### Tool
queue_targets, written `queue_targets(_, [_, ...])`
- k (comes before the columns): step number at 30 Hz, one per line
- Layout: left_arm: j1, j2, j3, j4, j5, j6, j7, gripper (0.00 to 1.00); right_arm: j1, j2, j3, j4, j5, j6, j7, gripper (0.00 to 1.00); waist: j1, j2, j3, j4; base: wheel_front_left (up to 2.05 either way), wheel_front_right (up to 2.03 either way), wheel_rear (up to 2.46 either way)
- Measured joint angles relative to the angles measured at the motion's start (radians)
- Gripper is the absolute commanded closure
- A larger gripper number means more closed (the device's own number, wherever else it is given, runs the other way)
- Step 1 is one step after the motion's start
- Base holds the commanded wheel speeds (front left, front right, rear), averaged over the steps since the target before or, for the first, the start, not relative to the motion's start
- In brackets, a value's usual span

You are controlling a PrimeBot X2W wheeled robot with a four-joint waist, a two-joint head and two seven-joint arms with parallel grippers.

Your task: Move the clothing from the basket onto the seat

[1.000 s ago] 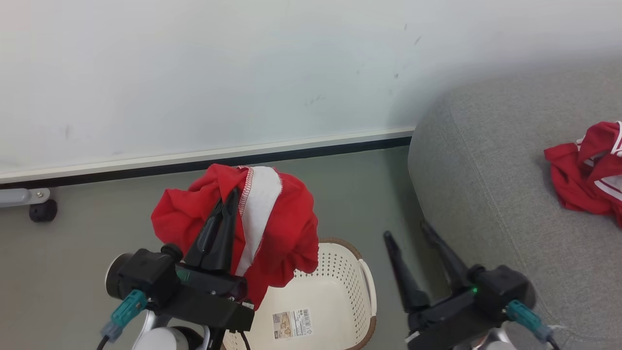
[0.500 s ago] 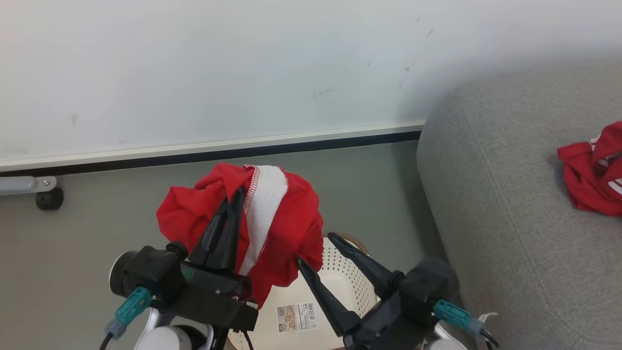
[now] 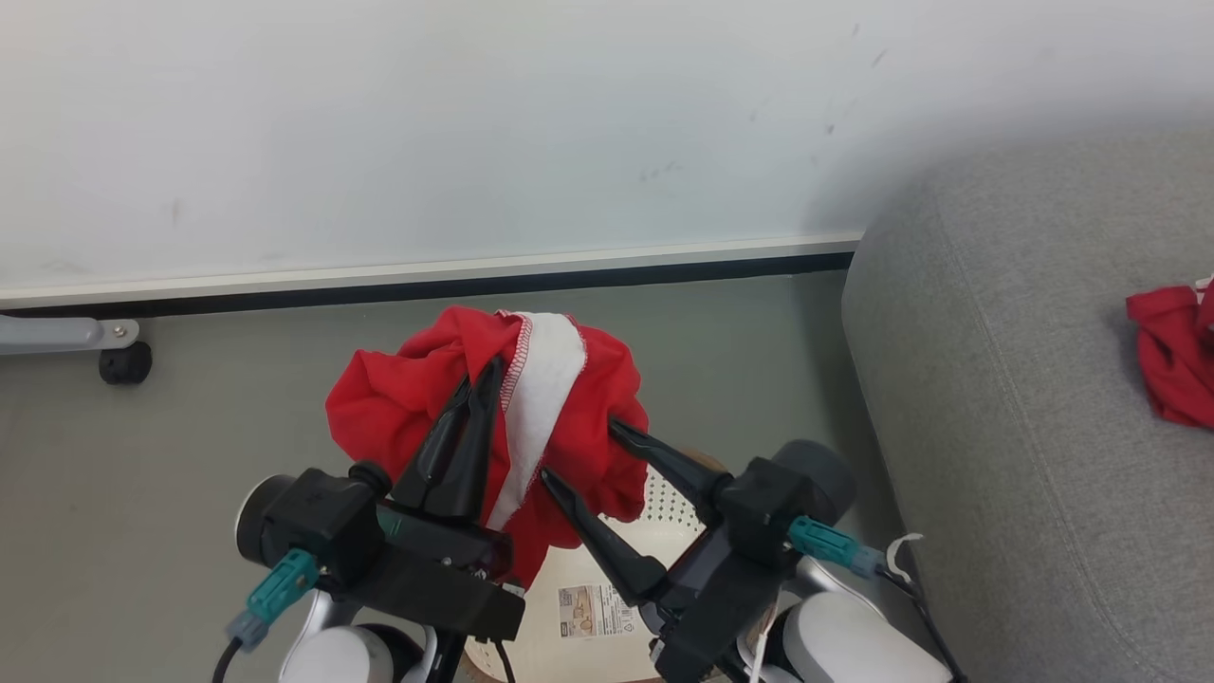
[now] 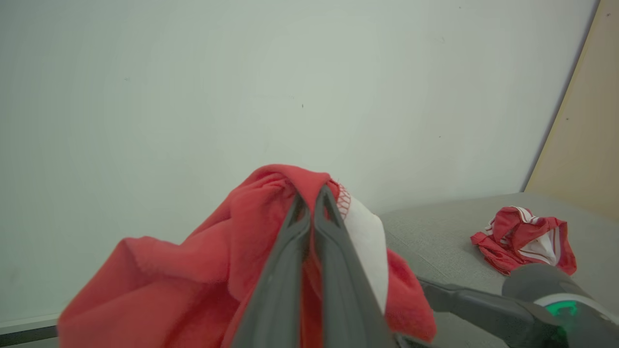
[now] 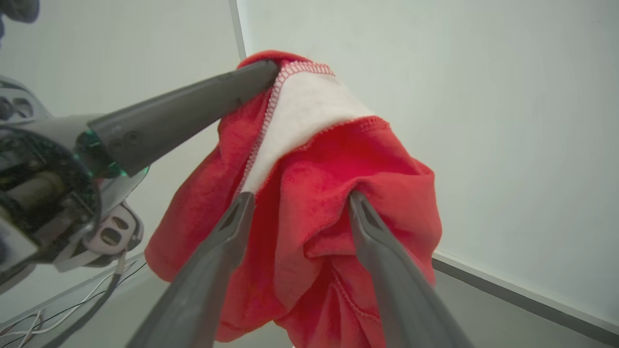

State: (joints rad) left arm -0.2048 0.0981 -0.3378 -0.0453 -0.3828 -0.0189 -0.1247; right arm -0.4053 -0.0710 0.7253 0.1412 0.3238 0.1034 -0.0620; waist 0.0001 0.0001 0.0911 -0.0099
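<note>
Right gripper (image 3: 579, 448) swung in from sofa (image 3: 996, 427) side; fingers spread, tips at red garment (image 3: 398, 417). Left gripper (image 3: 480, 372) clamped on it: bunched, white band, above basket (image 3: 675, 493). Second garment (image 3: 1171, 351) on sofa.

One red garment (image 3: 389, 417) hangs bunched in the air above the basket (image 3: 675, 501), pinched at its top by the closed left gripper (image 3: 482, 375). A white band edged with red stitching runs down its front, and its folds droop loosely below. The spread fingers of the right gripper (image 3: 580, 450) sit either side of a lower fold. The basket stands on the floor beneath, cream and perforated, with a brown rim and a barcode sticker on its bare base. The seat (image 3: 1024, 379), grey woven fabric with a rounded edge, stands just beside the basket. A second garment (image 3: 1171, 365), red with white stripes, lies crumpled on it.
</note>
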Motion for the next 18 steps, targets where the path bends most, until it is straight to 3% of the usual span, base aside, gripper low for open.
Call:
queue_targets(8, [-0.017,-0.004,-0.015,-0.007,0.0,-0.009,0.0,1.0,-0.111,0.001,0.063,0.118,0.027,0.008,-0.002,0.0,0.0,0.0,0.009,0.017,0.0,0.0,0.0])
queue_targets(9, [-0.017,-0.005,-0.017,-0.009,0.0,-0.009,0.0,1.0,-0.127,0.001,0.081,0.13,0.042,0.008,-0.002,0.36,0.0,0.0,0.01,0.02,0.0,0.0,0.0])
queue_targets(10, [-0.017,-0.004,-0.018,-0.009,0.0,-0.009,0.0,1.0,-0.142,0.002,0.095,0.137,0.055,0.008,-0.003,0.59,0.0,0.0,0.011,0.022,0.0,0.0,0.0])
queue_targets(11, [-0.018,-0.005,-0.021,-0.009,0.0,-0.009,0.0,1.0,-0.153,0.002,0.103,0.144,0.064,0.008,-0.01,0.59,0.0,0.0,0.012,0.024,0.0,0.0,0.0])
queue_targets(12, [-0.019,-0.005,-0.024,-0.009,0.0,-0.009,0.0,1.0,-0.164,0.003,0.108,0.153,0.069,0.008,-0.012,0.75,0.0,0.0,0.012,0.026,0.0,0.0,0.0])
queue_targets(13, [-0.02,-0.006,-0.026,-0.009,0.0,-0.011,0.0,1.0,-0.172,0.002,0.116,0.16,0.076,0.008,-0.016,1.0,0.0,0.0,0.013,0.029,0.0,0.0,0.0])
queue_targets(18, [-0.021,-0.006,-0.026,-0.01,0.0,-0.016,0.0,1.0,-0.197,0.002,0.157,0.187,0.12,0.001,-0.038,1.0,0.0,0.0,0.015,0.037,0.0,0.0,0.0])
